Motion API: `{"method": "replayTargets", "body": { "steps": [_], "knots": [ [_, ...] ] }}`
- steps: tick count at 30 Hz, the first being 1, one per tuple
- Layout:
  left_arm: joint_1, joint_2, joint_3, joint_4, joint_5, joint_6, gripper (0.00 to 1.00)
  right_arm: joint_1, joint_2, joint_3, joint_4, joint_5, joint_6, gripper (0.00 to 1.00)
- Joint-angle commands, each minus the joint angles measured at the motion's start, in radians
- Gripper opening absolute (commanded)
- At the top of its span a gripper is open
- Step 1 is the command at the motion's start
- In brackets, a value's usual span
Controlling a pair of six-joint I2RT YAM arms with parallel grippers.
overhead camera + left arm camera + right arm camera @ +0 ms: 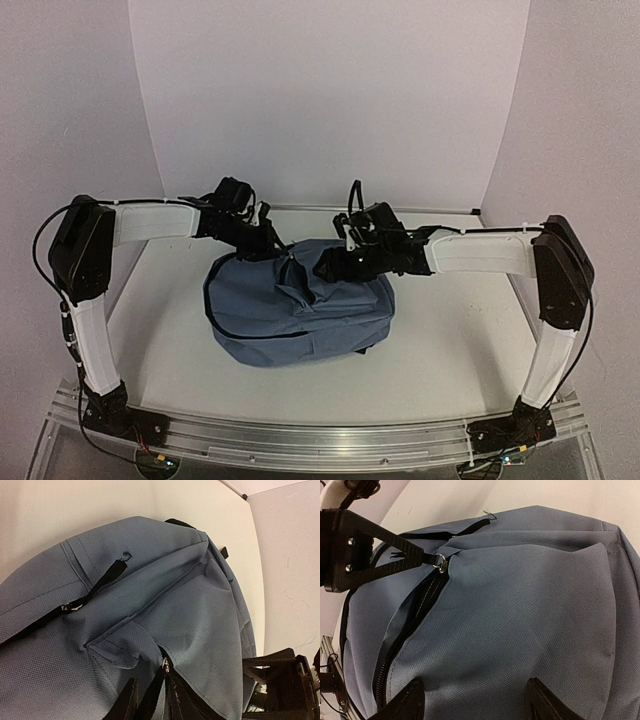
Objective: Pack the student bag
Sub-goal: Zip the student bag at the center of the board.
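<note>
The slate-blue student bag (300, 312) lies flat in the middle of the white table, and it also fills the left wrist view (200, 605) and the right wrist view (530, 610). Its main zip (400, 640) is partly undone. My left gripper (277, 246) hovers at the bag's back edge. Its jaws are narrowly parted, and the black zip pull strap (152, 695) lies between the fingertips (125, 705). The metal slider ring (165, 665) sits just ahead. My right gripper (477, 705) is wide open over the bag's front panel, with only fabric between its fingers (542, 700).
A second black zip pull (107, 576) lies on the bag's upper seam. A black strap end (177, 522) pokes out at the bag's far side. White walls (330, 100) close in the table on three sides. An aluminium rail (320, 435) runs along the near edge.
</note>
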Motion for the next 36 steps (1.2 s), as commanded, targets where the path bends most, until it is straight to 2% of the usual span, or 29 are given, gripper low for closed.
{"method": "replayTargets", "body": {
  "steps": [1, 5, 18, 24, 31, 36],
  "knots": [
    [0.006, -0.024, 0.045, 0.013, -0.027, -0.006, 0.17, 0.004, 0.0, 0.024, 0.027, 0.014, 0.0, 0.68],
    [0.005, -0.016, 0.056, 0.014, -0.018, -0.005, 0.01, 0.004, -0.002, 0.02, 0.027, 0.015, -0.002, 0.68],
    [-0.001, -0.111, -0.041, 0.104, 0.08, -0.012, 0.0, 0.017, 0.069, 0.03, 0.026, 0.025, 0.01, 0.67],
    [-0.034, -0.132, -0.067, 0.092, 0.083, -0.001, 0.0, 0.022, 0.099, 0.036, 0.025, 0.031, 0.017, 0.66],
    [-0.088, -0.159, -0.081, 0.046, 0.003, 0.015, 0.0, 0.024, 0.087, 0.037, 0.027, 0.042, 0.018, 0.66],
    [-0.088, -0.162, -0.046, -0.022, -0.076, 0.036, 0.0, 0.032, -0.021, 0.014, 0.057, 0.047, -0.045, 0.69]
  ]
}}
